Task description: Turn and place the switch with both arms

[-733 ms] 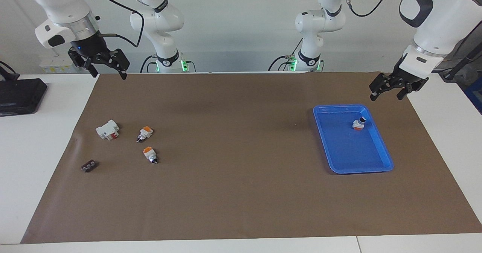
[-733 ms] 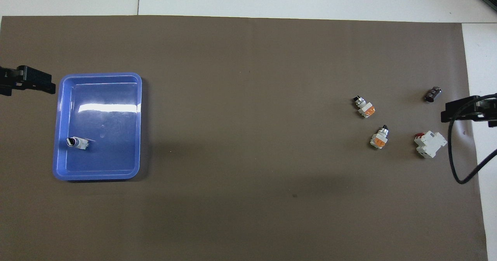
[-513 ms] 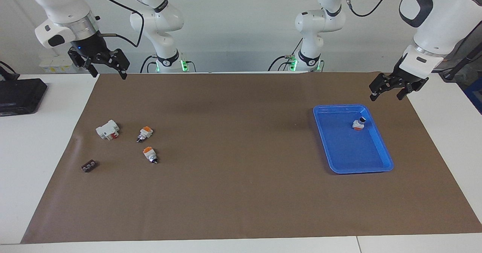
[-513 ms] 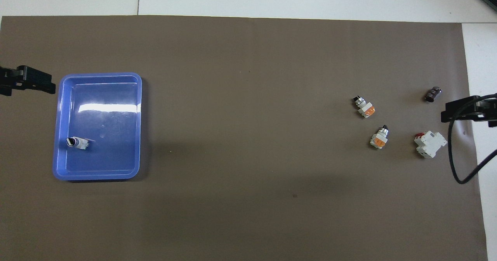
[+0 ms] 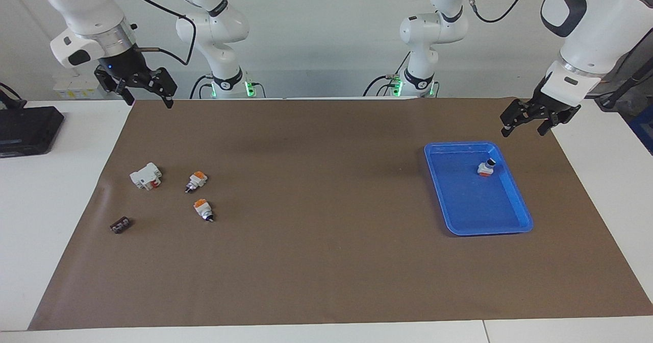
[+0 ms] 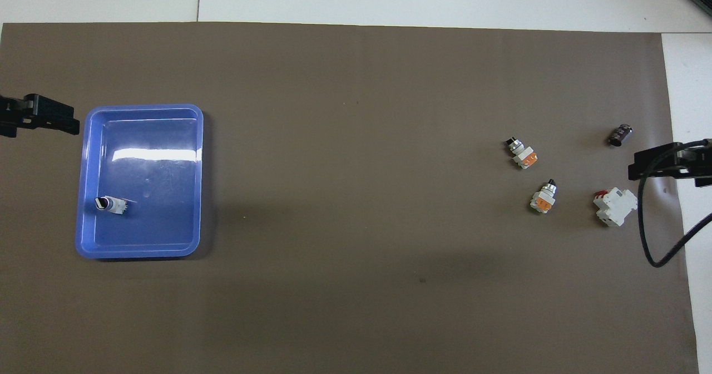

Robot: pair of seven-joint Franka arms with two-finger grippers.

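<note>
One switch (image 5: 486, 168) lies in the blue tray (image 5: 515, 225). My right hand (image 5: 136, 85) and left hand (image 5: 528, 118) hang released, seemingly. Next: my right hand descends onto the nearer counter switch (image 5: 196, 180).

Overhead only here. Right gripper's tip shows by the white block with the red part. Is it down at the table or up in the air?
Observer: Up. The right gripper hangs high above the mat, touching nothing.
Operator: Fingers?
Observer: Spread open, nothing between them.
Operator: And the left one?
Observer: The left gripper is raised too, open and empty, over the mat beside the blue tray, not in it.
</note>
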